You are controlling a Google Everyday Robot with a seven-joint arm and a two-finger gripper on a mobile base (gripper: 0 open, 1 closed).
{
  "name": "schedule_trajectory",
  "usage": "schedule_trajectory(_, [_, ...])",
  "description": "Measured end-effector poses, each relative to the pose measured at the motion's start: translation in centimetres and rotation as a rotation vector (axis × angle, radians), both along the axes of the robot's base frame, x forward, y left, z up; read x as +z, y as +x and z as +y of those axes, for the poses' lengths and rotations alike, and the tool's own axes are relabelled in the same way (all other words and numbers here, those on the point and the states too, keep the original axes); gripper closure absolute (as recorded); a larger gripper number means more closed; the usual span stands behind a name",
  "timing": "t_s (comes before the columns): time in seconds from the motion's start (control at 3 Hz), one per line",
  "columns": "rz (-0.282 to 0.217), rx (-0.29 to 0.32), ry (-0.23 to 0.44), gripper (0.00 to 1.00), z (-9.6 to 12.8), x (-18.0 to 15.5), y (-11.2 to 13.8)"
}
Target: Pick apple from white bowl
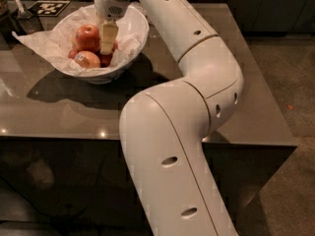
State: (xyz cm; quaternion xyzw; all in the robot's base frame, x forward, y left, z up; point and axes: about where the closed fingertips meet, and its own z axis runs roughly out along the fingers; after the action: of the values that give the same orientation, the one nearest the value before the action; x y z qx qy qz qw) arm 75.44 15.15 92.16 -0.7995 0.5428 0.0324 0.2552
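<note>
— Where was the apple (87,33)?
— In the white bowl (139,31), on crumpled tissue paper (34,39), above a paler stickered apple (87,59).
— And the gripper (106,48)?
— It reached down into the bowl, just beside the apple. I couldn't tell whether it was spread or pinching.

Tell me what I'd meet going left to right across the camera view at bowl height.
Crumpled tissue paper → red apple → claw, down in the bowl beside that apple → white bowl, right rim → robot arm, elbow.
</note>
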Motion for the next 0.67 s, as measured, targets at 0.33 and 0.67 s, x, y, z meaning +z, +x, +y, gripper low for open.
schedule_trajectory(0.33, [0.0, 0.0, 0.0, 0.11, 0.0, 0.0, 0.0])
schedule_trajectory(0.67, [0.0, 0.0, 0.0, 0.0, 0.0, 0.0, 0.0])
